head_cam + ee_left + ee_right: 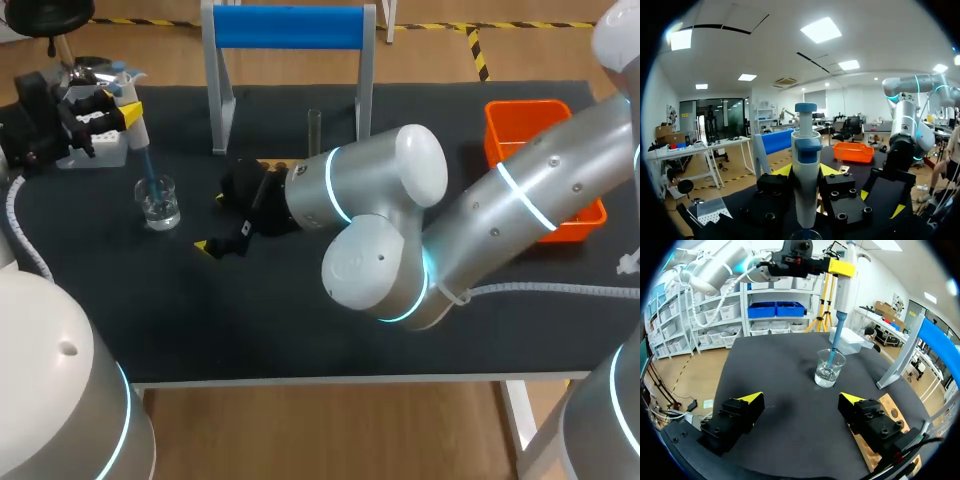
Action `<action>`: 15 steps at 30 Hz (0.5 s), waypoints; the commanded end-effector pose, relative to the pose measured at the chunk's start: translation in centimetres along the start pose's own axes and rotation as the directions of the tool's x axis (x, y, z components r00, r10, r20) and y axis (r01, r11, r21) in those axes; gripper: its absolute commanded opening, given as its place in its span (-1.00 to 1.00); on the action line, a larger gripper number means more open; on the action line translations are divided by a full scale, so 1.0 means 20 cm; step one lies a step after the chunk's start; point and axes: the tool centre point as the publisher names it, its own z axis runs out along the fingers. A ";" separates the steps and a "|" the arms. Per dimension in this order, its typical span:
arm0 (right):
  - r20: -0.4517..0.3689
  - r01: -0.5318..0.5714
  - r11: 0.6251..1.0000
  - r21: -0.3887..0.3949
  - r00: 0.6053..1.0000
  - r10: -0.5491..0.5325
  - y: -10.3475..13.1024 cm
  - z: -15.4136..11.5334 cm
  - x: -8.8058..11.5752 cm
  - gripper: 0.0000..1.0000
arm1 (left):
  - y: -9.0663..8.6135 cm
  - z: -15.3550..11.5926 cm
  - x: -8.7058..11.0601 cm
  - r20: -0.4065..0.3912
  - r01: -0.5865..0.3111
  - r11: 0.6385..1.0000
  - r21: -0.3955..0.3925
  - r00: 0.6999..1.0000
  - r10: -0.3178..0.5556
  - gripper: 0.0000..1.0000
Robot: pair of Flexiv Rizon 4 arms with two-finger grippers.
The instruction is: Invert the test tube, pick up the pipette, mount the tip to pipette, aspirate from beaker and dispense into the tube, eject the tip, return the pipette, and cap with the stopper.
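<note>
My left gripper (118,108) is shut on the white and blue pipette (137,128), held upright over the glass beaker (160,205) at the table's left. The pipette's blue tip (149,172) dips into the liquid in the beaker. In the left wrist view the pipette (807,145) stands between the yellow-tipped fingers of the left gripper (806,172). My right gripper (214,222) is open and empty, low over the mat just right of the beaker (829,369). The test tube (314,130) stands upright behind the right wrist. I see no stopper.
A blue-topped stand (288,28) rises at the back middle. A white tip box (97,150) sits under my left gripper. The orange bin (530,125) is at the back right. A wooden rack (888,413) lies beside the right gripper (801,399).
</note>
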 end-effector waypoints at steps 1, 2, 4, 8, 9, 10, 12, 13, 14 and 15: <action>-0.088 0.006 1.000 -0.015 0.996 -0.008 0.01 -0.20 -0.04 1.00 | 0.00 0.00 0.00 0.003 -0.001 1.000 0.002 1.000 0.001 -1.00; -0.104 0.012 1.000 -0.019 0.994 -0.014 0.02 -0.23 -0.04 1.00 | 0.00 0.00 0.00 0.003 -0.001 1.000 0.002 1.000 0.001 -1.00; -0.134 0.018 0.999 -0.050 0.991 -0.025 0.04 -0.29 -0.04 1.00 | 0.00 0.00 0.00 0.003 -0.001 1.000 0.002 1.000 0.001 -1.00; -0.174 0.031 0.995 -0.100 0.984 -0.048 0.10 -0.42 -0.06 1.00 | 0.00 0.00 0.00 0.003 -0.001 1.000 0.002 1.000 0.001 -1.00; -0.194 0.024 0.993 -0.118 0.980 -0.047 0.12 -0.44 -0.06 1.00 | 0.00 0.00 0.00 0.003 -0.001 1.000 0.002 1.000 0.001 -1.00; -0.211 0.018 0.990 -0.137 0.976 -0.047 0.13 -0.47 -0.07 1.00 | 0.00 0.00 0.00 0.003 -0.001 1.000 0.002 1.000 0.001 -1.00; -0.231 0.035 0.987 -0.159 0.970 -0.072 0.16 -0.52 -0.09 1.00 | 0.00 0.00 0.00 0.003 -0.001 1.000 0.002 1.000 0.001 -1.00; -0.249 0.037 0.983 -0.177 0.965 -0.081 0.18 -0.54 -0.09 1.00 | 0.00 0.00 0.00 0.003 -0.001 1.000 0.002 1.000 0.001 -1.00; -0.257 0.043 0.981 -0.188 0.962 -0.091 0.20 -0.57 -0.10 1.00 | 0.00 0.00 0.00 0.003 -0.001 1.000 0.002 1.000 0.001 -1.00; -0.267 0.053 0.979 -0.197 0.958 -0.106 0.21 -0.59 -0.11 1.00 | 0.00 0.00 0.00 0.003 -0.001 1.000 0.002 1.000 0.001 -1.00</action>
